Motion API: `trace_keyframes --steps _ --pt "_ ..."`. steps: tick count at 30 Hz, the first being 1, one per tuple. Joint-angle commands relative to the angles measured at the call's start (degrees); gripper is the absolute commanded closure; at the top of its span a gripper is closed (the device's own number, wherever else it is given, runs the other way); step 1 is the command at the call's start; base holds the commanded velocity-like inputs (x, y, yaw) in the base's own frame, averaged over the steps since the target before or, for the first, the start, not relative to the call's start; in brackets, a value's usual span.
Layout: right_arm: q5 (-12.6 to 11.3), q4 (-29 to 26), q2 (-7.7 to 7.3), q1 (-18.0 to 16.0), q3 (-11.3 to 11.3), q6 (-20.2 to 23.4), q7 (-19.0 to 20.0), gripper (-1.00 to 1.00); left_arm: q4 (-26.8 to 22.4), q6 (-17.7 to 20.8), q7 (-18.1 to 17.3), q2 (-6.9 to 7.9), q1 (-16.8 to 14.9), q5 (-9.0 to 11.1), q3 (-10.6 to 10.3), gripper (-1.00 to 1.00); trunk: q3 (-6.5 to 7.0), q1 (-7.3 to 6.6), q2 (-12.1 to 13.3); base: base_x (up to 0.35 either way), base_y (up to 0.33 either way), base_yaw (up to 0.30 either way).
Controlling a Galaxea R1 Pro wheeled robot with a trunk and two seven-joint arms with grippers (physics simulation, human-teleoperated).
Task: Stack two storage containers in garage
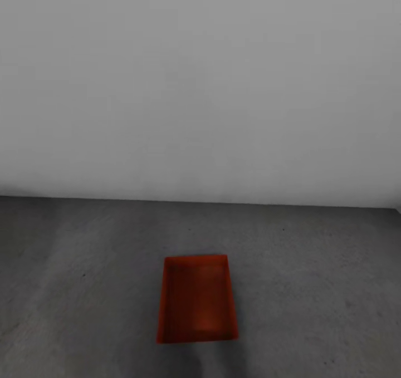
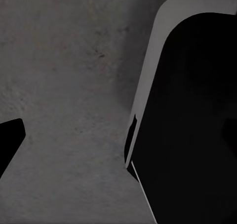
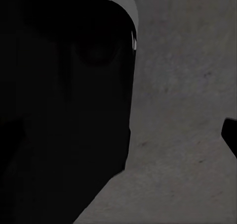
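On the dark grey floor [image 1: 83, 289] at your 12 o'clock, just short of the white wall [image 1: 200, 88], one storage container [image 1: 196, 300] sits upright and empty, nothing stacked on it. You've got half done, judging by this: second bin apparently not yet delivered. Left wrist view: floor and dark robot body, gripper state can't tell. Right wrist view: same, can't tell; neither visibly holds anything.

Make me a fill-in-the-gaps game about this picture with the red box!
1. The storage container is coloured orange-____.
2. It sits on the dark ____ floor.
3. Behind it rises a plain white ____.
4. The container has no lid, so its top is ____.

Missing words: red; grey; wall; open
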Motion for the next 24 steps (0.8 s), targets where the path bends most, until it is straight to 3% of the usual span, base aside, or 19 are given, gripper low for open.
trace_keyframes --steps 1,24 --pt "-0.5 0.2 0.04 0.0 0.5 -0.6 -0.1 -1.00 0.1 -0.2 0.0 -0.01 0.0 0.3 0.3 -1.00 0.06 0.00 0.0 0.000 0.000 0.000" --pt "-0.5 0.2 0.12 0.1 0.5 -0.7 -0.1 -1.00 0.1 -0.2 0.0 -0.01 0.0 0.3 0.3 -1.00 2.23 0.00 0.0 0.000 0.000 0.000"
